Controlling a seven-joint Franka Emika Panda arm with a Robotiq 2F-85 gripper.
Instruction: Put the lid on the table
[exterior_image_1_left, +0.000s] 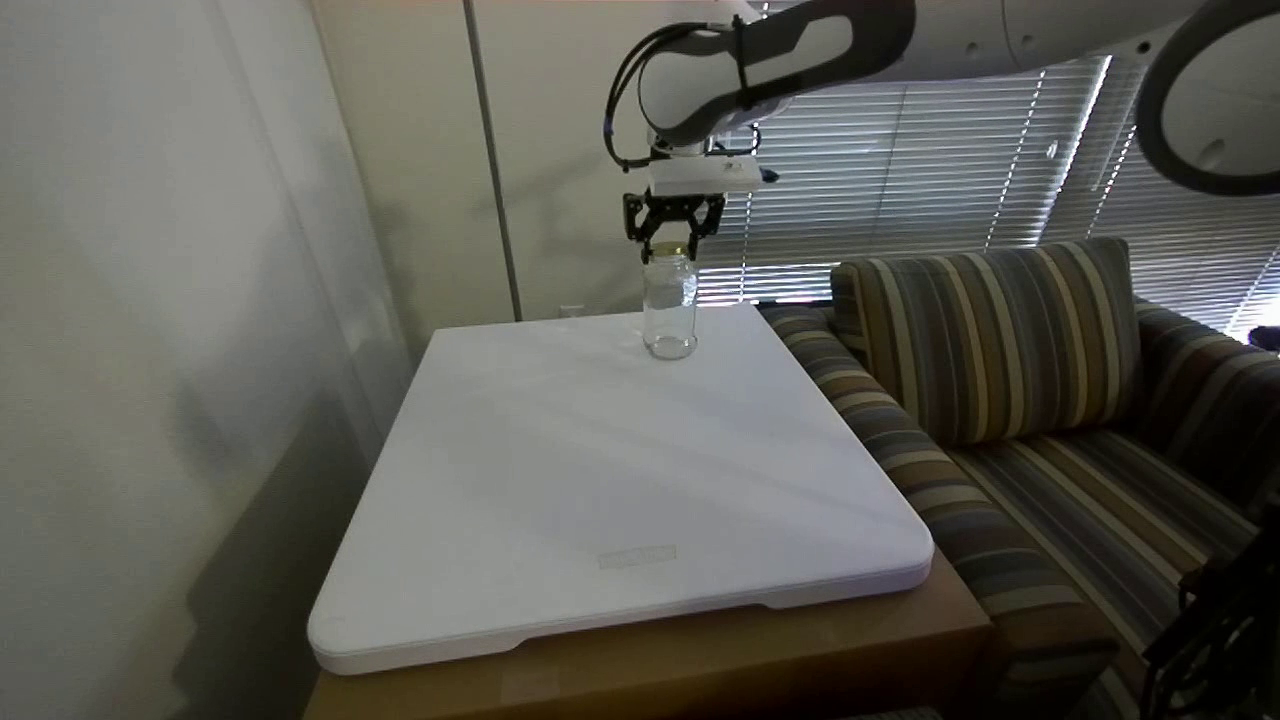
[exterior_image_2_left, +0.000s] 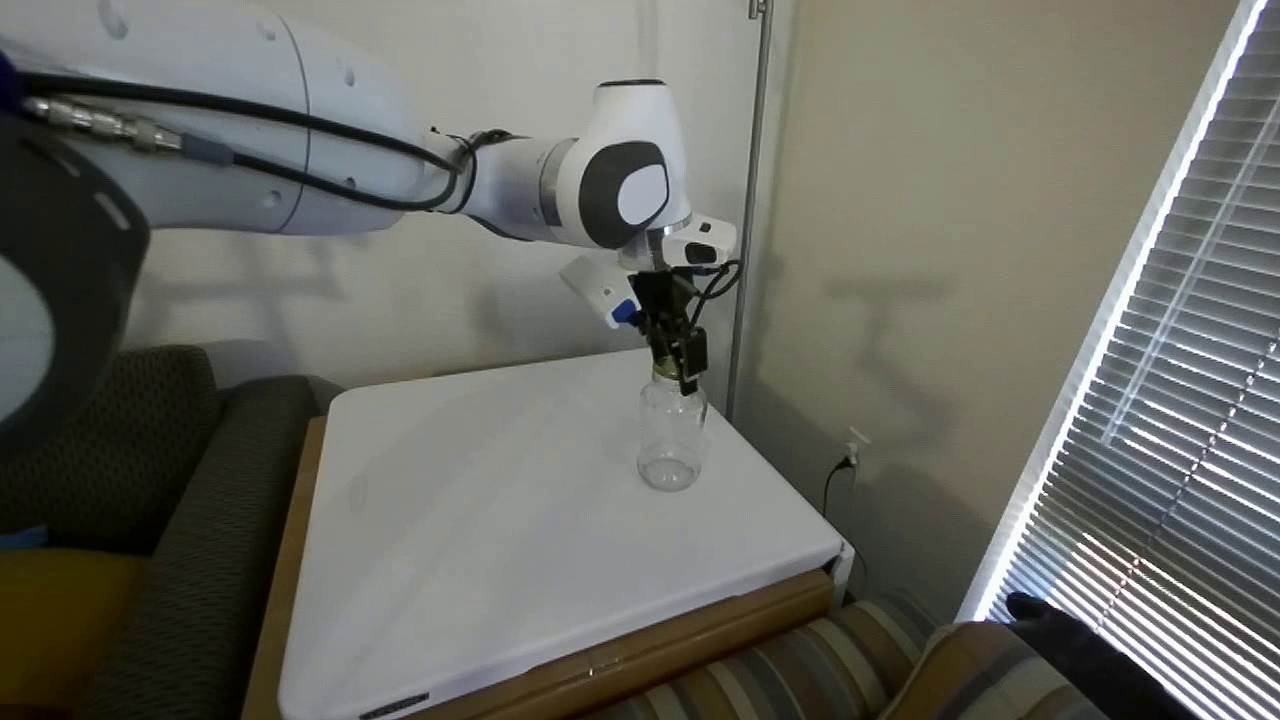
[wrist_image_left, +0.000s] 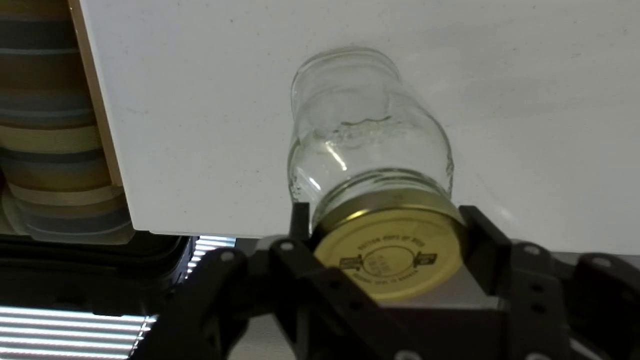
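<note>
The table (exterior_image_1_left: 560, 460) bears the jar (exterior_image_2_left: 672, 435) near one edge; a sideways pull could topple the jar over it. Nothing visible braces the jar's base against such a pull. The gripper (exterior_image_1_left: 670, 252) hangs at the jar's mouth; set too low, it could pinch the neck. The lid (wrist_image_left: 387, 260) sits on the jar, not yet on the table; if fastened tight, it would probably lift the jar too. The fingers (wrist_image_left: 482, 240) straddle the lid closely, one on each side; whether they clamp it cannot be told, and a weak hold could slip
</note>
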